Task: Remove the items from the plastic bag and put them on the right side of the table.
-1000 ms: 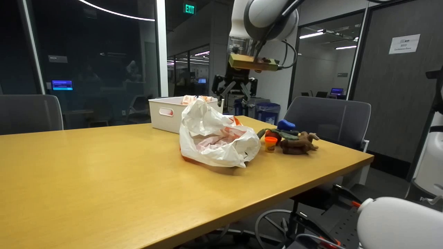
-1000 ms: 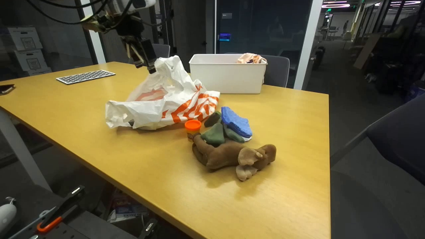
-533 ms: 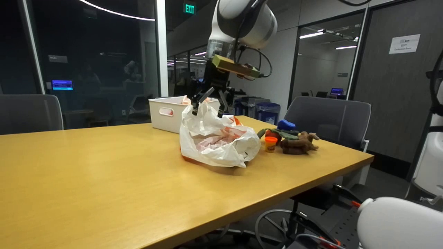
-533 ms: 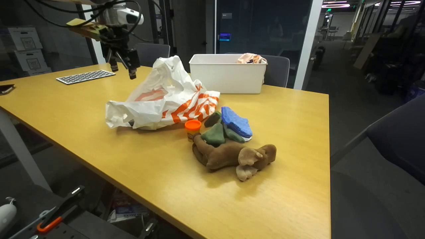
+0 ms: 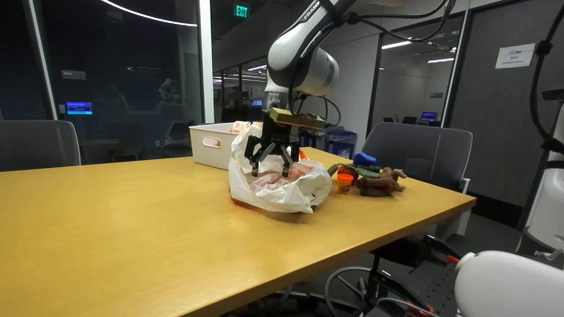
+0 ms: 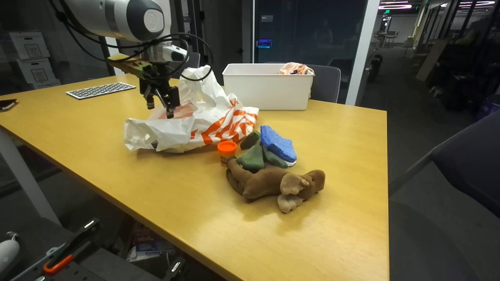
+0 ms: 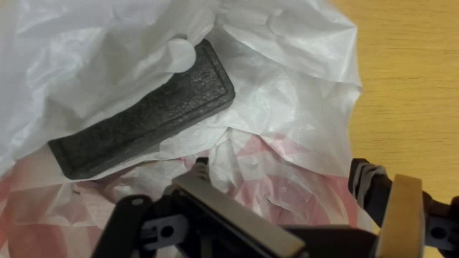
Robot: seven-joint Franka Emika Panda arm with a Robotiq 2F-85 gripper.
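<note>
The tool [image 5: 270, 171] hangs over the open mouth of the bag [image 6: 211, 117], its fingers [image 7: 238, 215] spread, with nothing between them. In the wrist view one finger stands above the bag and the other at the bag's edge.

Lower than the tool and off to one side of its fingers, apart from them, a dark block [image 7: 154, 114] lies inside the bag, one long side partly under a fold of plastic. This is what is plainly left: to grasp it, draw it out and set it down. The fold could well get pinched along with it. Whether more hides under the creases, I cannot tell.

Past the bag, away from the tool, the worktop [image 6: 336, 234] bears what I judge to be the finished part. A tub [image 6: 227, 150] stands upright just beside the bag; next come a green thing [image 6: 252, 158], too jumbled to name, and a reddish thing [image 5: 347, 171], which shows behind the tub in an exterior view; a blue cloth [image 6: 278, 143] rests on or against the green. At the far end of the group lies a brown toy [image 6: 265, 183]. I take their side to be the one the task means, and by their number would put the work well past halfway.
</note>
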